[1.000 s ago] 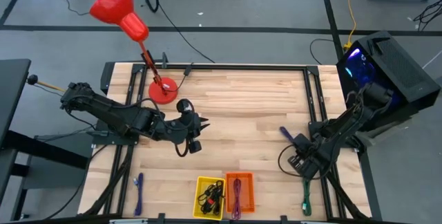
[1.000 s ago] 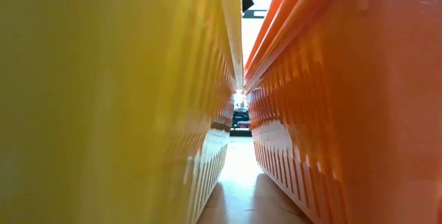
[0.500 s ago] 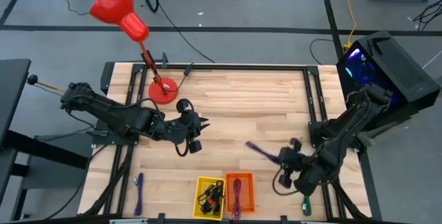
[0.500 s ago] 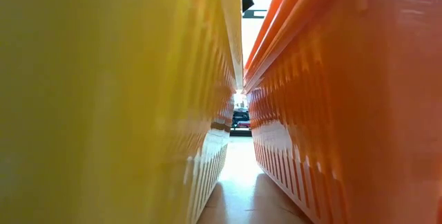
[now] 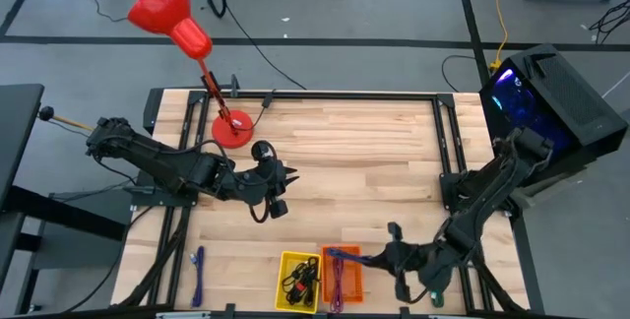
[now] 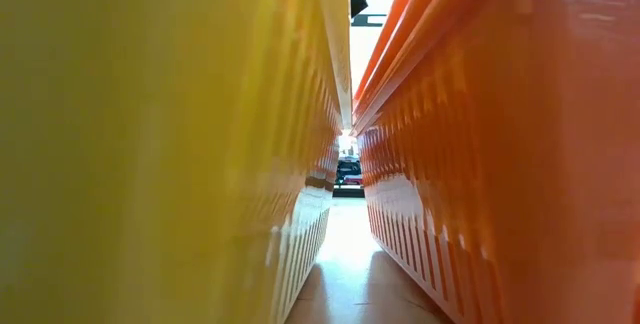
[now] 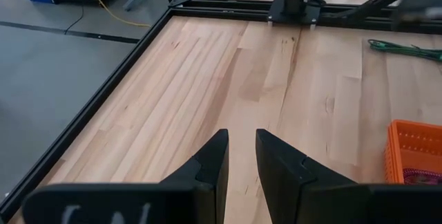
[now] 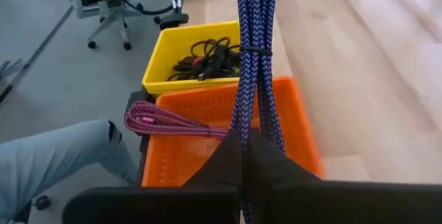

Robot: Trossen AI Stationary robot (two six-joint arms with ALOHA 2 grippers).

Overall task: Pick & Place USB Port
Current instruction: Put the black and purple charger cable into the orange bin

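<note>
The right hand [image 8: 243, 156] is clamped on the blue cable [image 8: 254, 51], which hangs just above the orange bin [image 8: 207, 156]. I think it should lower the cable fully inside this bin before releasing.

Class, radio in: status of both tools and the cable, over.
Right tool shut on blue cable, above orange bin. Left tool empty, mid-table. Pink cable already in bin.
</note>
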